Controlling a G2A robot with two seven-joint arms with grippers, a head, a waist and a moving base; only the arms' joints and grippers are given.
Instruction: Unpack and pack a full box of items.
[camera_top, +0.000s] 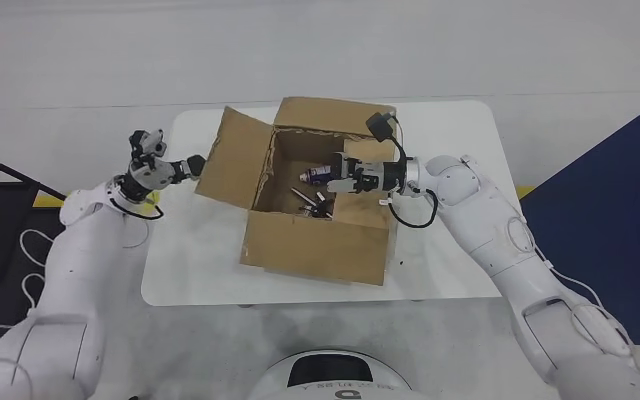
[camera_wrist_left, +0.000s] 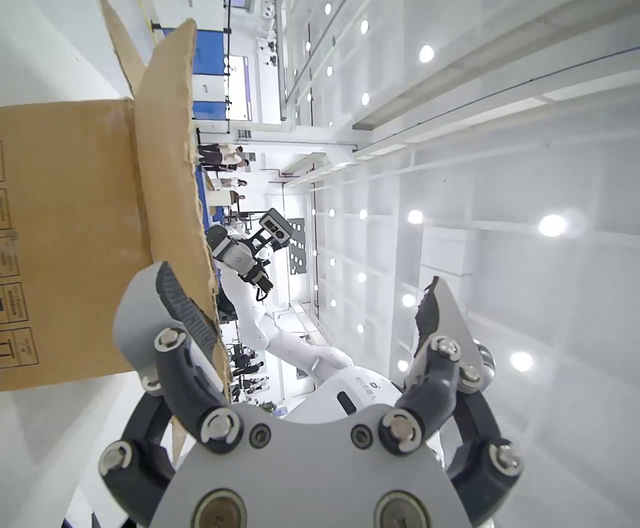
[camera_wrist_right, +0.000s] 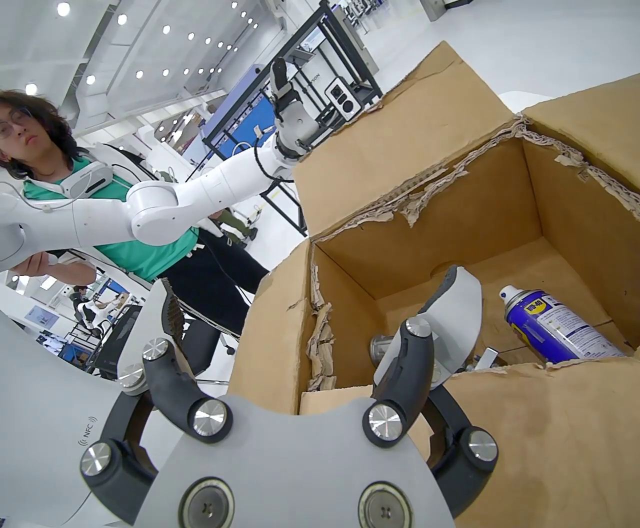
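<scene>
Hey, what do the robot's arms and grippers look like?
The left arm and right arm are glossy white rounded shells, a thin black cable looped at each wrist. The left gripper and right gripper match: grey metal base, black links with silver screws, two pale curved fingers with dark ribbed pads.

The box (camera_top: 315, 240) is brown, the can (camera_wrist_right: 555, 325) blue

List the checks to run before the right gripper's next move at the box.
1. Box flaps open: not ok, right flap folded in.
2. Right gripper open and empty: ok.
3. Can lying free in the box: ok.
4. Can inside right gripper's grasp: not ok, it lies beside it.
5. Left gripper clamped on flap: not ok, open, flap only touching it.
6. Metal parts by the can identified: cannot tell.
</scene>
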